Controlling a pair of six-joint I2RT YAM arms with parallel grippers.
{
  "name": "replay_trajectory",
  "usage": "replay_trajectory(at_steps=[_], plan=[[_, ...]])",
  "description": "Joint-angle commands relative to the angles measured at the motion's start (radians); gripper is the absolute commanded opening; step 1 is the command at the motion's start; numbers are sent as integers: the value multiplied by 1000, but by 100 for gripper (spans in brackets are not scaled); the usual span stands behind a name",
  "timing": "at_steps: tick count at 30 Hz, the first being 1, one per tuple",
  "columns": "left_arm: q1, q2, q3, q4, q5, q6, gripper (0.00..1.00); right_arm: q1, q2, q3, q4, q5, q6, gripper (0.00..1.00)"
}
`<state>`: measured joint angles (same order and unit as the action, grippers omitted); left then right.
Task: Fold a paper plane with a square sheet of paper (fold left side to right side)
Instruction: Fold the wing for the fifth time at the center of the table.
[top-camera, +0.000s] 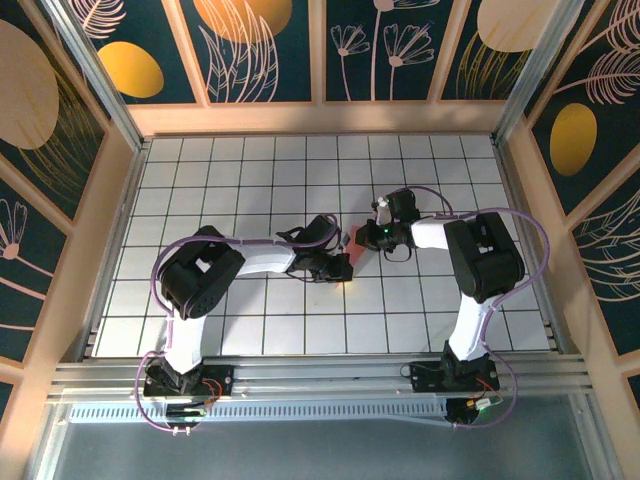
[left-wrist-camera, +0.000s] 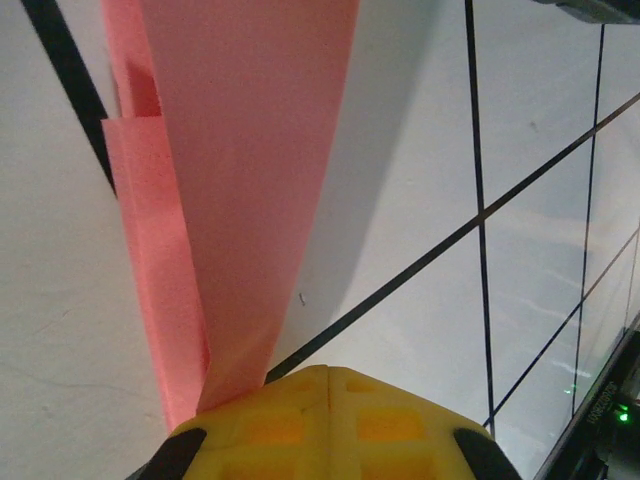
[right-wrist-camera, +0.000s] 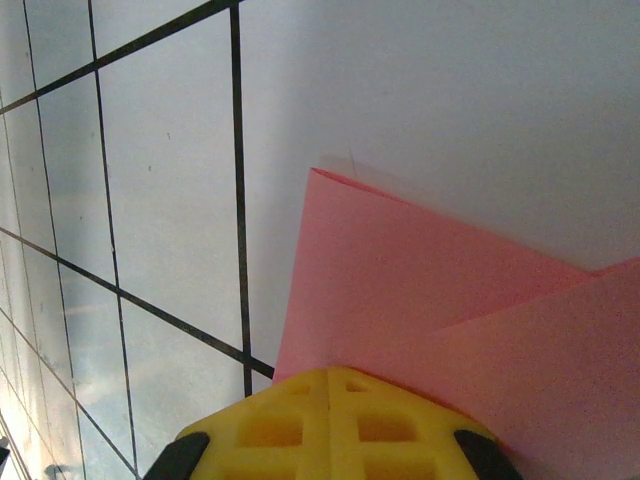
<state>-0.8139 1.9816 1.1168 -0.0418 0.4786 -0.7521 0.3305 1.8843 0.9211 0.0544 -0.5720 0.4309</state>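
We find the paper plane (top-camera: 351, 239) at the middle of the white grid table (top-camera: 250, 180), lying between the two gripper heads, which almost meet over it. The left gripper (left-wrist-camera: 328, 385) is clenched, its yellow tips together at the narrow end of a long tapered fold; the right gripper (right-wrist-camera: 330, 385) is likewise clenched, its tips against a broader, overlapping corner. We cannot tell whether either one nips a layer or merely presses down on the paper.

We judge the paper very light and thin: limp across any open flap, somewhat stiffer along its creases, and easy to dent or tear under a hard pinch. On the smooth tiles it will probably slide at the least sideways push, so one gripper ought to pin it while the other works. The best hold seems to us a free edge or corner where layers stack, as in the stepped edges in the left wrist view; a grip in mid-sheet would only crumple it.
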Motion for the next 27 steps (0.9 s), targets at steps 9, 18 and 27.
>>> replay_trajectory(at_steps=[9, 18, 27], plan=[[3, 2, -6, -47, -37, 25, 1, 12, 104, -31, -154, 164, -53, 0], [2, -7, -31, -40, -42, 18, 1, 11, 110, -29, -156, 166, -63, 0], [3, -16, -72, 16, 6, -14, 1, 9, 113, -24, -162, 169, -66, 0]])
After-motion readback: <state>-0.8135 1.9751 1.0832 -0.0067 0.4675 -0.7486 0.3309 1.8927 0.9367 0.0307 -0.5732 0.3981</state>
